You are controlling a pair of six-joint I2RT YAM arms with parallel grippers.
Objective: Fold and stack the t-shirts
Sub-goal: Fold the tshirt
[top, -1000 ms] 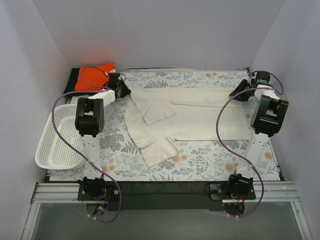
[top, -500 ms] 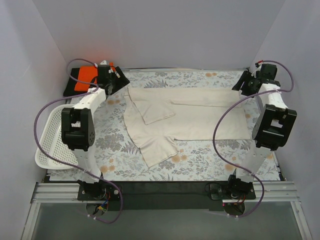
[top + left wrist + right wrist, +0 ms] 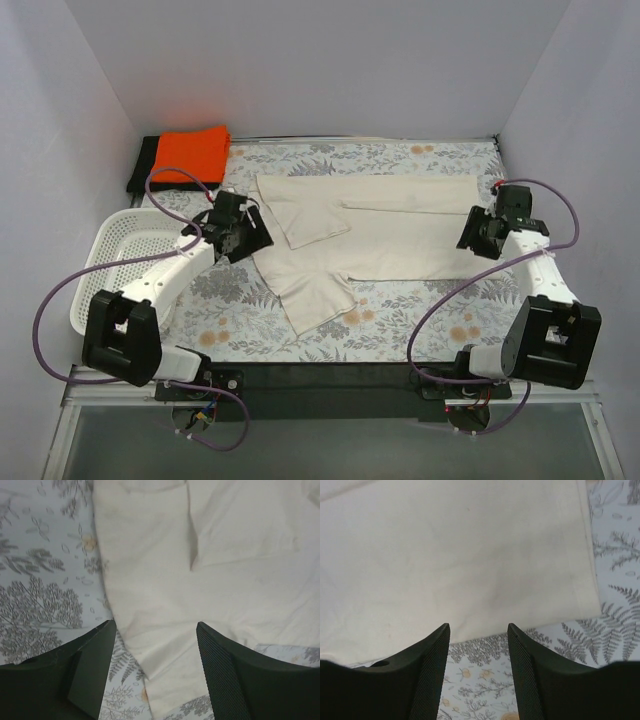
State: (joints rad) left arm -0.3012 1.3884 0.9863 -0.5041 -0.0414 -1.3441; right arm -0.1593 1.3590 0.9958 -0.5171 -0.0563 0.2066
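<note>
Half a second ago both my arms were at the bench's (image 3: 420, 310) far corners; they've since pulled back. My left hand (image 3: 156, 629) hangs over the cream t-shirt (image 3: 400, 225) by its near sleeve, and my right hand (image 3: 478, 627) is over the near hem corner. The wrist cams show both hands with fingers apart and gripping nothing, which the overhead can't resolve. The tee lies flat mid-bench. Only the overhead shows the orange t-shirt (image 3: 190, 152) on the black t-shirt (image 3: 143, 165), far-left corner.
</note>
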